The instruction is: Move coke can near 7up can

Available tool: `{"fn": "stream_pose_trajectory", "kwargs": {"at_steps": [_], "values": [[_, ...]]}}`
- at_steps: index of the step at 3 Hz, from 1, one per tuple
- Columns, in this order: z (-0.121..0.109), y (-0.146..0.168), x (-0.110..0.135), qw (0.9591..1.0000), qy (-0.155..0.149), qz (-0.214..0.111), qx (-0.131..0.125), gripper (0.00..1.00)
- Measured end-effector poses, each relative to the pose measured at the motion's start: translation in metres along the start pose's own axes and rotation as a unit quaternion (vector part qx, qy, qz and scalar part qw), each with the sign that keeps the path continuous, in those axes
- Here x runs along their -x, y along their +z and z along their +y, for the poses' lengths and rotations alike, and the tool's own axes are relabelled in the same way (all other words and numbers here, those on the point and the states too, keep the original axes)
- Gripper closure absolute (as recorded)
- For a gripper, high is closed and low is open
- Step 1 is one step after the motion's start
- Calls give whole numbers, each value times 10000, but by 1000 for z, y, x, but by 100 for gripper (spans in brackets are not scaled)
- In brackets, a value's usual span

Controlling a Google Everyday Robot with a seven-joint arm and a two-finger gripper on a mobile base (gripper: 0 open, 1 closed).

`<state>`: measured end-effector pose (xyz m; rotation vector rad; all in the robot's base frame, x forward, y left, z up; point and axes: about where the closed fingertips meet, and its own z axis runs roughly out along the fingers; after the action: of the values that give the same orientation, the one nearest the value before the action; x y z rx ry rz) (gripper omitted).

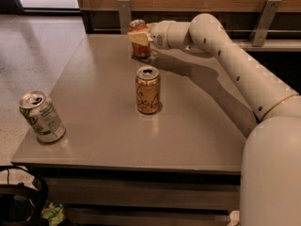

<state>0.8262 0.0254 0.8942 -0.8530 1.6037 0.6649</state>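
The coke can [140, 50], red with a silver top, stands upright at the far edge of the grey table [94, 79]. My gripper [140, 36] reaches in from the right, and its cream fingers [139, 37] wrap around the can's upper half, hiding its lettering. The can's base looks to be resting on the table. The 7up can [41, 117], white and green with a small-print panel, stands slightly tilted at the table's near left corner, far from the gripper.
An orange-gold can [148, 91] with dark scribbled lettering stands upright mid-table, between the two other cans. A wooden wall with metal brackets [124, 13] runs behind the table. My arm [235, 60] spans the right side. The floor [33, 46] drops off to the left.
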Motion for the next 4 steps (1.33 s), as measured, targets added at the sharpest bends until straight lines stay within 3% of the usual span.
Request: {"fn": "stream_pose_trajectory", "kwargs": {"at_steps": [1, 3, 4], "values": [[10, -22, 20, 9999, -96, 67, -62, 100], [51, -82, 86, 9985, -455, -76, -286, 100], [77, -95, 106, 9978, -554, -341, -140, 100]]}}
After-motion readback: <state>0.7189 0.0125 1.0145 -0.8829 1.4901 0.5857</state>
